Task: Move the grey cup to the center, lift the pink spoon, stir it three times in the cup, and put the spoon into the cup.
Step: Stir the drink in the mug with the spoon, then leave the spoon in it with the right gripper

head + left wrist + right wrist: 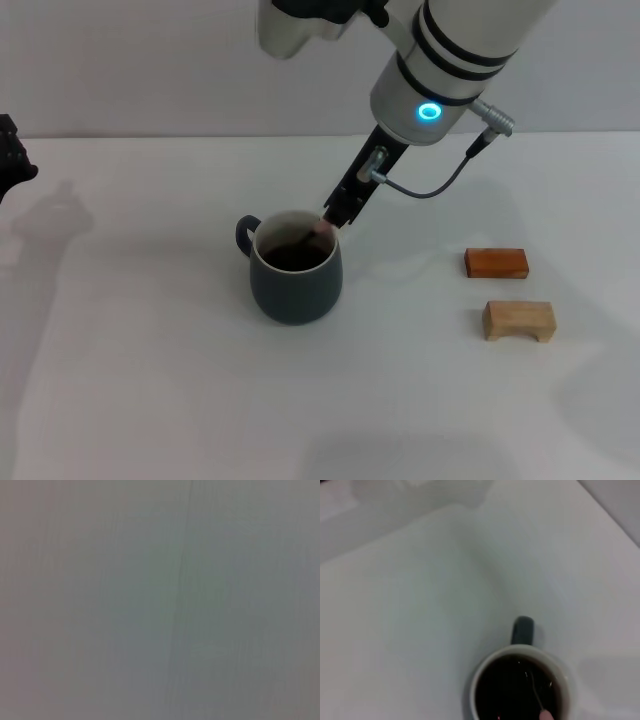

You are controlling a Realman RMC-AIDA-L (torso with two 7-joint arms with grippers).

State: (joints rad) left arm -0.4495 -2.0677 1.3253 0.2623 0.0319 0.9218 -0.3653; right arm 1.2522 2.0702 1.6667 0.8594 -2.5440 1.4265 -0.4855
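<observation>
The right gripper (335, 215) hangs over the cup's (296, 282) far rim, clamped on the spoon (538, 698), whose bowl dips into the dark liquid. The cup stands mid-table (150, 380). The left gripper (12, 155) sits parked at the left edge.

My left wrist view gives me only flat grey blur, nothing to identify. The left gripper (12, 152) is cut off by the head view's edge. The right gripper (338, 214) hides most of the pink spoon (536, 692), whose bowl seems sunk in dark liquid. The grey cup (520, 690) runs off the right wrist view.
</observation>
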